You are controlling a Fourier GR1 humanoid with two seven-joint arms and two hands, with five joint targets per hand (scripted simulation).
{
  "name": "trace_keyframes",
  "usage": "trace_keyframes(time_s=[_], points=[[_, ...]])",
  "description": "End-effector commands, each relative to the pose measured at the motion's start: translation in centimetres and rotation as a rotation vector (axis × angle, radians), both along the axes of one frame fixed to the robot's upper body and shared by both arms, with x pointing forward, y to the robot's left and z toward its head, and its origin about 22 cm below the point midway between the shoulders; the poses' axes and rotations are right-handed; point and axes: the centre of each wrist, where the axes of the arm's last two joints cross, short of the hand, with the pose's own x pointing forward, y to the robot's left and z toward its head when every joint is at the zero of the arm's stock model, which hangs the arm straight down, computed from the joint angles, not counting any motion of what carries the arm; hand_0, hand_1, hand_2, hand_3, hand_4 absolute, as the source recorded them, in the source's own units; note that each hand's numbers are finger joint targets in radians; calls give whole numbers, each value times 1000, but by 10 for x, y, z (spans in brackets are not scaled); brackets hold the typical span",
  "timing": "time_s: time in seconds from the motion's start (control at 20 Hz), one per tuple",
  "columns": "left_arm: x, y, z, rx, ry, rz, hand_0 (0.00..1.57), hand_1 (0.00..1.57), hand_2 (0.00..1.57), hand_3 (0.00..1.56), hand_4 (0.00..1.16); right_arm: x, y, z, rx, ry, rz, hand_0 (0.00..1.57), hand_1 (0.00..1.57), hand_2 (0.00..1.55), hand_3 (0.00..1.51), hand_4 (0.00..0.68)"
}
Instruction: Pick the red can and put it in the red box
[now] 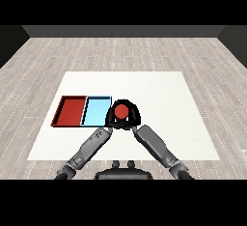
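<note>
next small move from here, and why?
Probably open the right hand to leave the red can in the left hand. Both the left hand and the right hand appear curled round it, just right of the light blue tray, which lies between the can and the red tray.

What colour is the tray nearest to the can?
Light blue tray, best seen in the head view, beside the red can.
</note>
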Motion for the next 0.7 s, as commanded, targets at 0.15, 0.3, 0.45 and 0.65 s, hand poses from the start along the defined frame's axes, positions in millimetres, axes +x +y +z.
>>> trace_keyframes(time_s=[0.15,0.3,0.45,0.65], points=[[-3,-14,4,-27,17,-31,1571,1571,1569,1491,1140,-6,1,7,20,-26,51,0,0,0,0,0],[-5,-17,4,-10,23,-5,1571,1571,1571,1493,1148,-4,-9,8,-3,-31,30,0,0,0,0,0],[-11,-22,-13,-3,-6,-27,1571,1571,1571,1486,1148,3,-20,31,-19,-63,20,0,0,0,0,0],[1,-1,-3,-11,10,2,1571,1571,1571,1486,1150,-1,-3,15,-39,-84,-29,0,0,0,0,0]])
